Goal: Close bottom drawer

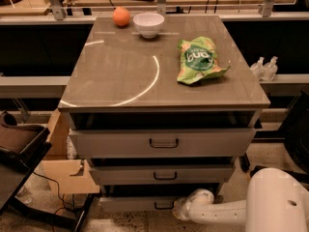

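Observation:
The bottom drawer (pixel 137 204) is the lowest, narrowest grey drawer of the cabinet, with a small black loop handle (pixel 164 206). Its front stands a little out under the middle drawer (pixel 161 174). My white arm reaches in from the lower right. The gripper (pixel 179 209) sits at the drawer front just right of the handle, hidden behind the white wrist, apparently touching the front.
The widest top drawer (pixel 162 142) juts out the most. On the cabinet top lie a green chip bag (pixel 198 60), a white bowl (pixel 148 23) and an orange (pixel 121 16). A cardboard box (pixel 60 168) and a dark chair (pixel 19 146) stand at left.

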Motion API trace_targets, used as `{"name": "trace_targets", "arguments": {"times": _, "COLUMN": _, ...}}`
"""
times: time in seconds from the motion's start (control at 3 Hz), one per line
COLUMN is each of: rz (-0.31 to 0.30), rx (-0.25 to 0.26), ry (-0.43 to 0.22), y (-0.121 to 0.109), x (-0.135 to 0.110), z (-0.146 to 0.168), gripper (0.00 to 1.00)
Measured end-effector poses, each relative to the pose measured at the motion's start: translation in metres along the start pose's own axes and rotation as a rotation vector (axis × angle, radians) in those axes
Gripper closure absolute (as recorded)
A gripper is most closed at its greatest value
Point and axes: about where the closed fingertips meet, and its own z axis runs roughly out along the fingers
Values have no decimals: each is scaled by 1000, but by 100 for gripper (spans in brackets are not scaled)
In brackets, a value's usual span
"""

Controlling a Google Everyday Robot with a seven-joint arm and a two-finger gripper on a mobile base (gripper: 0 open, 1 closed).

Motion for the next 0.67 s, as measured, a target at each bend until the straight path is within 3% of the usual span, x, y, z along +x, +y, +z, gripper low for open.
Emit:
{"name": "trace_targets", "arguments": {"times": 0.33, "rz": 0, "rx": 0, "ry": 0, "y": 0, "x": 0, "z": 0, "gripper": 12}}
{"name": "trace_targets", "arguments": {"times": 0.67, "rz": 0, "rx": 0, "ry": 0, "y": 7, "x": 5, "z": -2, "gripper": 0}}
